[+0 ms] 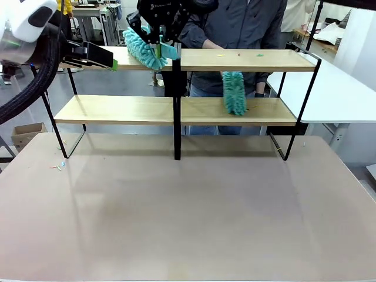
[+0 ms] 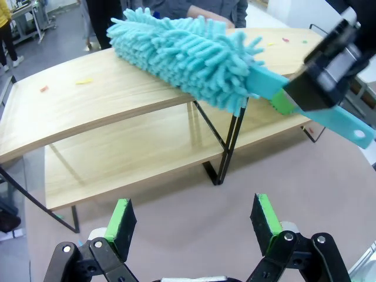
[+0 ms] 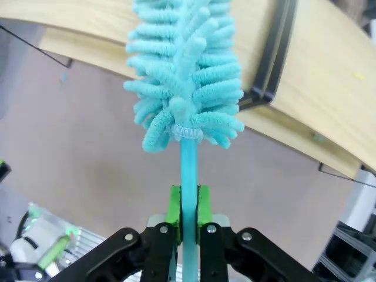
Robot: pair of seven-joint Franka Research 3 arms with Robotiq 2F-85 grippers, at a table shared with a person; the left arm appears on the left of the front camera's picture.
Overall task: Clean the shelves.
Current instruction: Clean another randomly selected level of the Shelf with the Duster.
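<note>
A: Where are the shelves (image 1: 247, 60) (image 2: 117, 94)?
B: On the brown table (image 1: 188, 211), twd the far side, spanning most of its width. Two light wood boards on a thin blk frame, w/ a central post (image 1: 177, 117) in the middle.
A: R arm?
B: Right gripper (image 1: 160, 48) (image 3: 188, 205) sits over the upper board (image 1: 88, 60), just left of the post. Its fingers are pressed onto the flat handle (image 3: 188, 158) of a teal duster (image 1: 141, 47) (image 2: 188, 56), w/ a green pad on each side. The fluffy head lies on the left half of the upper board, angled twd the far left.
A: L arm?
B: Left gripper (image 1: 113, 63) (image 2: 194, 220) is by the shelves' left part, abt level w/ the upper board, near side. Fingers (image 2: 123, 220) are spread wide, nothing btwn them, touching nothing.
A: Person?
B: The person (image 1: 235, 23) stands at the far side, behind the shelves. A second duster (image 1: 234, 93), same teal, hangs head-down over the right half of the lower board (image 1: 117, 110). Can't tell if its tip touches the wood. Its top is hidden behind the upper board.
A: Debris?
B: A few small coloured bits (image 1: 221, 56) lie on the right half of the upper board. There are a couple more on its left half, and some on the table nr the left leg.
</note>
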